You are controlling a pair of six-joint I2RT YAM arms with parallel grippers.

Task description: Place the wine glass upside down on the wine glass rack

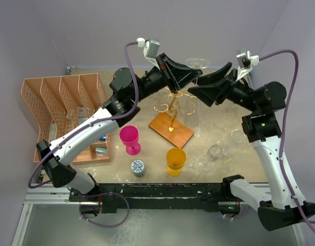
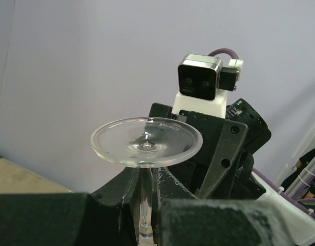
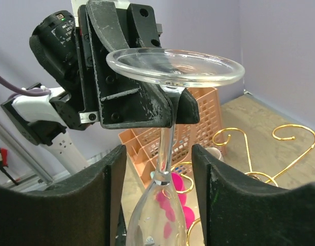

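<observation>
A clear wine glass [image 1: 197, 63] hangs upside down, foot up, above the gold wire wine glass rack [image 1: 173, 106] on its brown wooden base. My left gripper [image 2: 147, 190] is shut on the wine glass [image 2: 146, 142] at the stem, just under the foot. In the right wrist view the wine glass [image 3: 165, 146] passes between the fingers of my right gripper [image 3: 160, 169], which stands open with a gap on each side where stem meets bowl. Seen from above, the right gripper [image 1: 195, 91] faces the left gripper [image 1: 195, 75] from the right. Gold scroll arms [image 3: 280, 148] show below.
An orange divided basket [image 1: 60, 110] stands at the left. A pink goblet [image 1: 129, 138], a yellow cup [image 1: 175, 160] and a small patterned cup [image 1: 138, 167] sit in front of the rack. Clear glasses [image 1: 215, 151] lie at the right.
</observation>
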